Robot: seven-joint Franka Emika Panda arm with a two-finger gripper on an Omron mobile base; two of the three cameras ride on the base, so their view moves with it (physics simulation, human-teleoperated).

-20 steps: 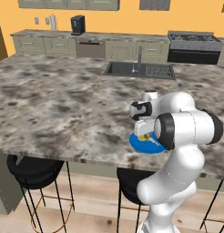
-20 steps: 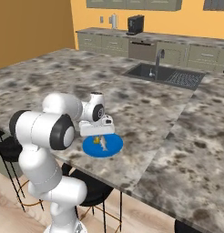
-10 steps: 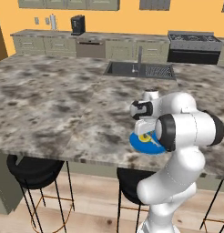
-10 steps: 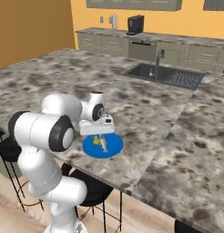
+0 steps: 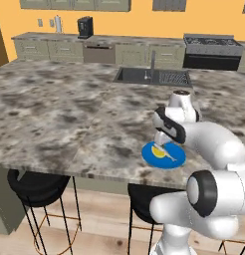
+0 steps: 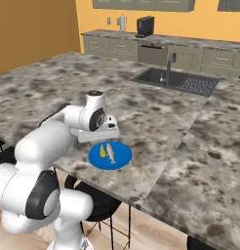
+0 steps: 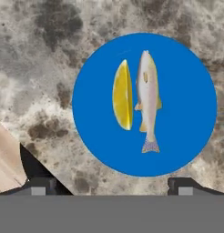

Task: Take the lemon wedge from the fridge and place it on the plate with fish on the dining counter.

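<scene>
base views flank, hand view — overhead plate (image 7: 186, 68)

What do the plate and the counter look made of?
Plate: smooth, uniformly blue, matte with no glare; glazed ceramic or plastic, cannot tell which. Counter: polished stone by its mottled grey-brown blotches, likely granite, though the render leaves it open.

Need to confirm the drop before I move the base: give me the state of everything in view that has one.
lemon wedge: lying on the plate, beside the fish, free of the gripper
fish: lying flat on the plate
plate: flat on the dining counter, near its edge
dining counter: carries the plate
gripper: open, above the plate, holding nothing
</scene>
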